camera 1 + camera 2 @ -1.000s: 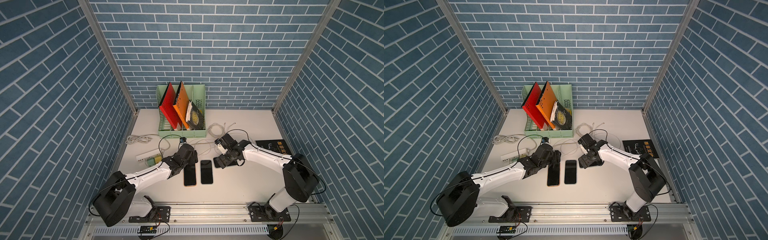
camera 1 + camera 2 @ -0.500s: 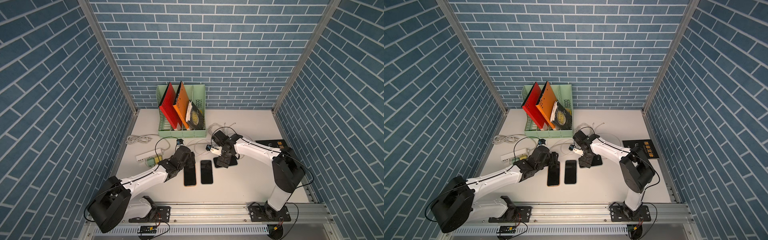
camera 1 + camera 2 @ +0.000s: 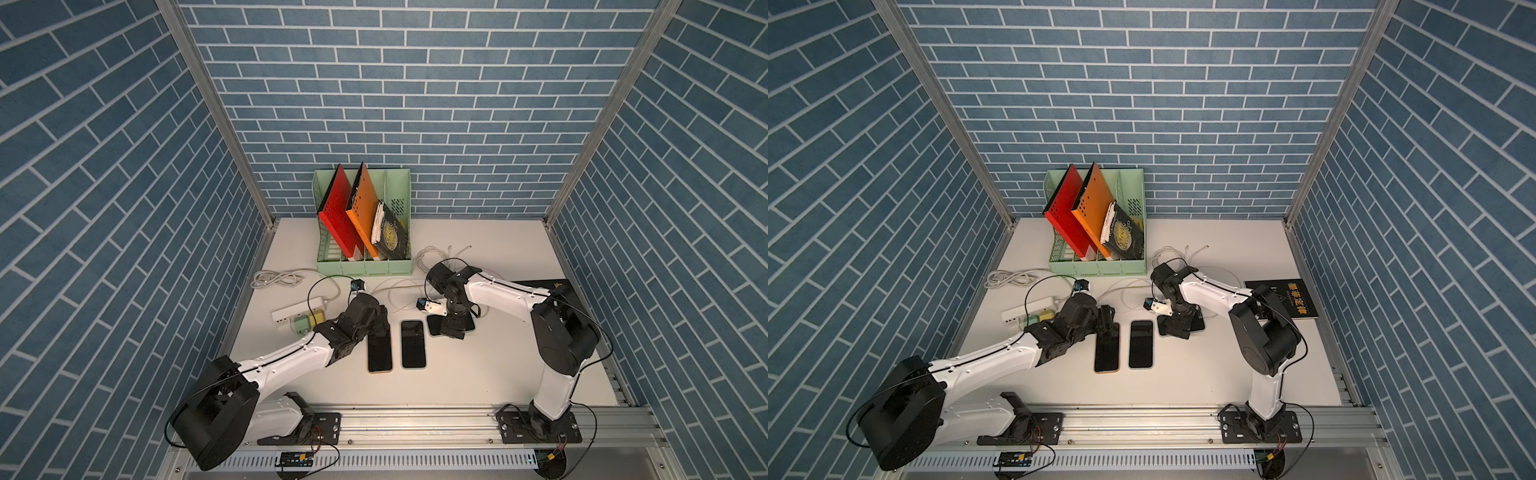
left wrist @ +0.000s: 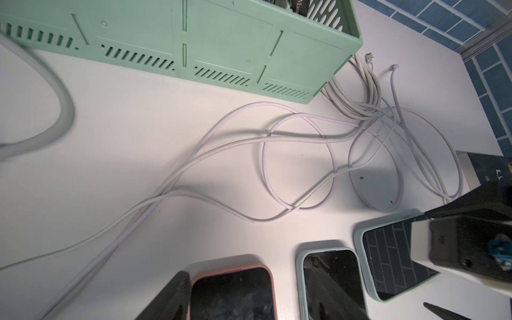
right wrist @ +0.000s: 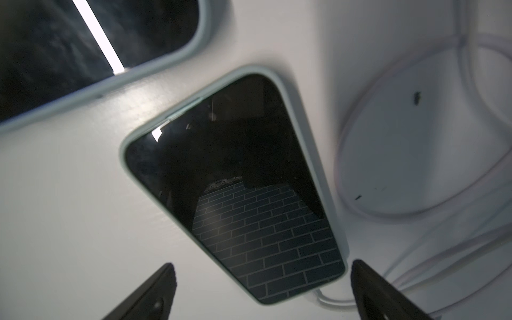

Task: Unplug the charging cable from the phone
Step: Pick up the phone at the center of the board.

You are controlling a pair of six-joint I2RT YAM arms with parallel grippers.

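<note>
Plainly, the thin white charging cable [image 5: 328, 301] sits plugged into the black phone in a pale green case [image 5: 235, 180], which lies flat on the white table [image 3: 478, 374].
At the left, the left fingers [image 4: 171, 296] stand wide apart and hold nothing, low over the far end of the black phone in an orange case [image 3: 379, 353]. Just beside it lies the black phone in a pale grey case [image 3: 413, 345]. Further right, the right fingers [image 5: 155, 293] are spread wide, one on either side of the green-cased phone's plugged end, gripping nothing.
</note>
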